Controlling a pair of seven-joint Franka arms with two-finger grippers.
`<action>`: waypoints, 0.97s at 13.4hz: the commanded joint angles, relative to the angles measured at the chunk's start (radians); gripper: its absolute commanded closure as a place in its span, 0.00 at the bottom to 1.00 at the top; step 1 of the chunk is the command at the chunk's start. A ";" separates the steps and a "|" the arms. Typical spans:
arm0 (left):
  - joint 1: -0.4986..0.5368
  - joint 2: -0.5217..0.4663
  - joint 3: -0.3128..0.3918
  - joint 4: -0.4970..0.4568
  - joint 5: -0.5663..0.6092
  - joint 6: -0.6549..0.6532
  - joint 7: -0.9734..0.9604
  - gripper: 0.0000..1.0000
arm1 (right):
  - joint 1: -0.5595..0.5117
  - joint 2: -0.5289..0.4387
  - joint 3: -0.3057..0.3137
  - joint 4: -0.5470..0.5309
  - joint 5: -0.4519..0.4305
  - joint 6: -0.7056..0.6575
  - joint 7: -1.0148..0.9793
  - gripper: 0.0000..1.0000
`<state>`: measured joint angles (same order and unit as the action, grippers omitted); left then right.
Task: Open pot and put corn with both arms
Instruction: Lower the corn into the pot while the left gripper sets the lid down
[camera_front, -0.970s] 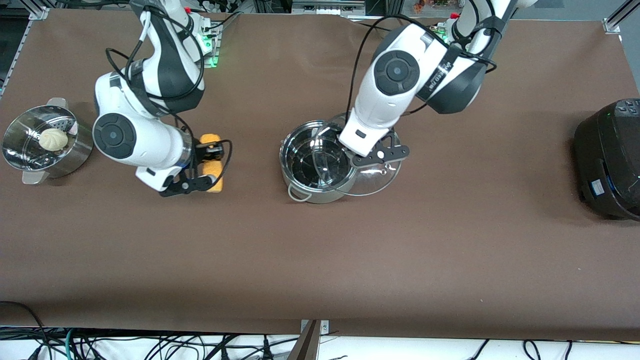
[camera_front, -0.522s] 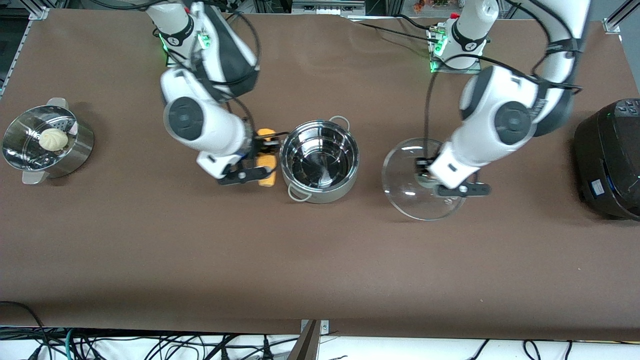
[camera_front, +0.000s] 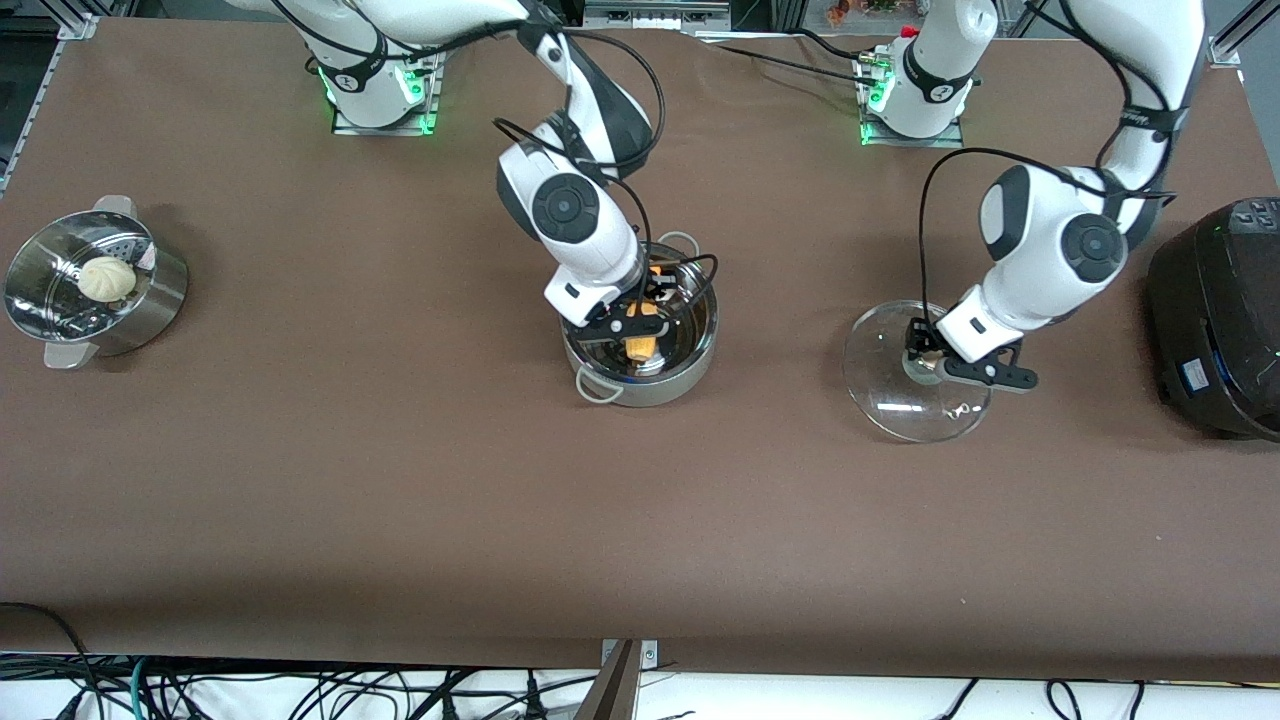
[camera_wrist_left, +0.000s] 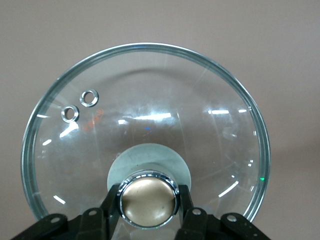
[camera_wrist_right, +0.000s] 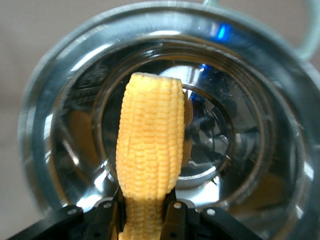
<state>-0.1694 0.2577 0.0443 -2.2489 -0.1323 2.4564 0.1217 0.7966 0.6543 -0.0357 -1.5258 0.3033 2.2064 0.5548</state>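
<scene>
- At mid-table stands the pot (camera_front: 640, 345), round, shallow, mirror-bright steel with small loop handles and no cover.
- Over its mouth the right gripper (camera_front: 636, 322) is clamped on the corn (camera_wrist_right: 149, 150), a ridged yellow-orange cob with a blunt free end; its held end is hidden between the fingers (camera_wrist_right: 172, 217).
- Toward the left arm's end, the left gripper (camera_front: 925, 362) pinches the shiny round knob (camera_wrist_left: 147, 199) of the clear glass lid (camera_wrist_left: 150, 120), metal-rimmed, two small vent rings.
- Whether the lid touches the brown table (camera_front: 400, 480) is unclear.
</scene>
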 joint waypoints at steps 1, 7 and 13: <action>-0.007 0.024 -0.003 -0.031 -0.021 0.019 0.029 1.00 | 0.009 0.051 -0.012 0.035 0.010 0.018 0.013 0.94; -0.007 0.035 -0.001 -0.031 -0.020 0.006 0.027 0.00 | 0.004 0.024 -0.019 0.035 -0.009 0.012 0.005 0.00; -0.006 -0.147 0.008 0.000 -0.007 -0.132 0.010 0.00 | -0.004 -0.088 -0.107 0.039 -0.012 -0.117 -0.015 0.00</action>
<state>-0.1712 0.2134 0.0428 -2.2506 -0.1327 2.4068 0.1228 0.7962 0.6158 -0.1084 -1.4789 0.2999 2.1562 0.5523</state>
